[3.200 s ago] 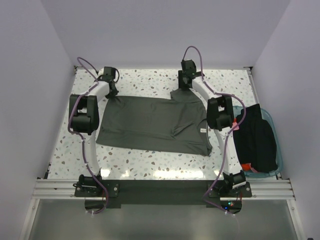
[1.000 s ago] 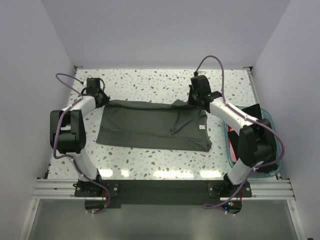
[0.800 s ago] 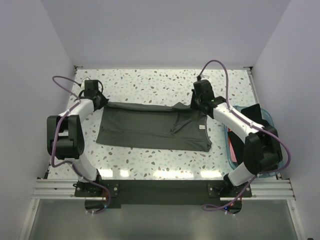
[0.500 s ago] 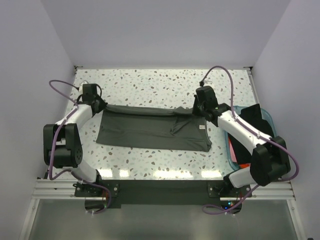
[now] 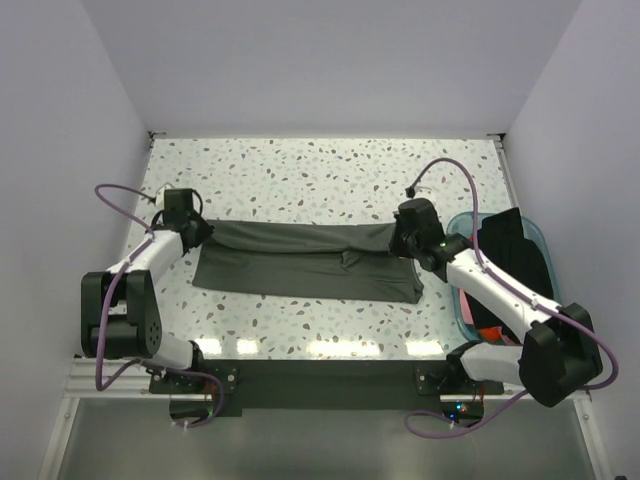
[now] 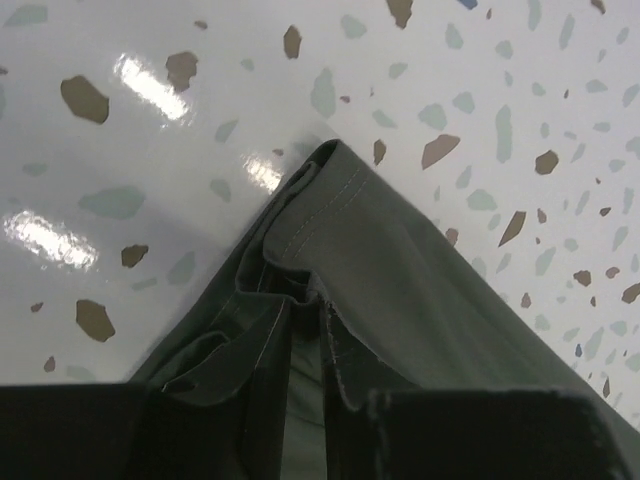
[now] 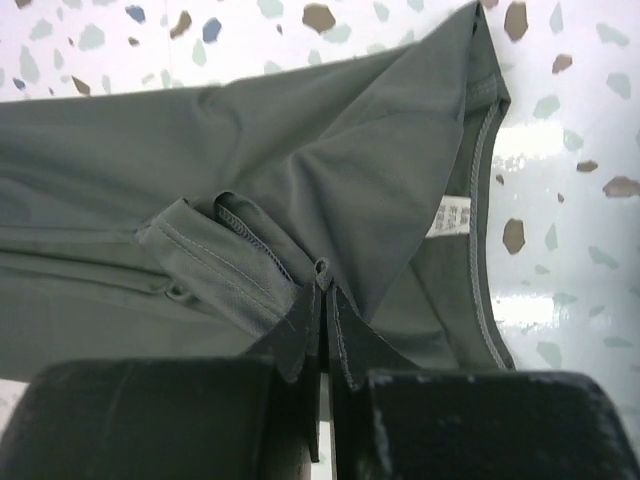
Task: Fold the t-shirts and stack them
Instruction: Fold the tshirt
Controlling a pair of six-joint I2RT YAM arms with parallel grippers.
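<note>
Top external view: the dark grey-green t-shirt [image 5: 305, 262] lies across the middle of the desk [image 5: 320, 170] as a long, low band, its far part doubled over toward the near edge.

1. Left claw [image 5: 192, 228]: narrow, pinching a hemmed corner at the shirt's left end. The left wrist view shows bunched cloth running between the pads, with the corner raised a little off the desk.
2. Right claw [image 5: 400, 240]: clamped tight on a hemmed fold at the shirt's right end, just beside the collar. The neck label [image 7: 452, 215] is exposed next to it, so this is the neck end.

Reason for the hold: I grip both ends of one edge. That keeps the cloth taut between my claws, so the crease should form straight instead of sagging in the middle.

Judgement: the lengthwise fold is in progress. The carried edge does not yet meet the near edge, which is flat on the desk.

Remaining stock: a black t-shirt [image 5: 510, 255] and a red-orange t-shirt [image 5: 488, 333] sit in the tub [image 5: 543, 236] at the right, well apart from the working area. No stack exists yet.

Caution: uneven release would skew the fold.
</note>
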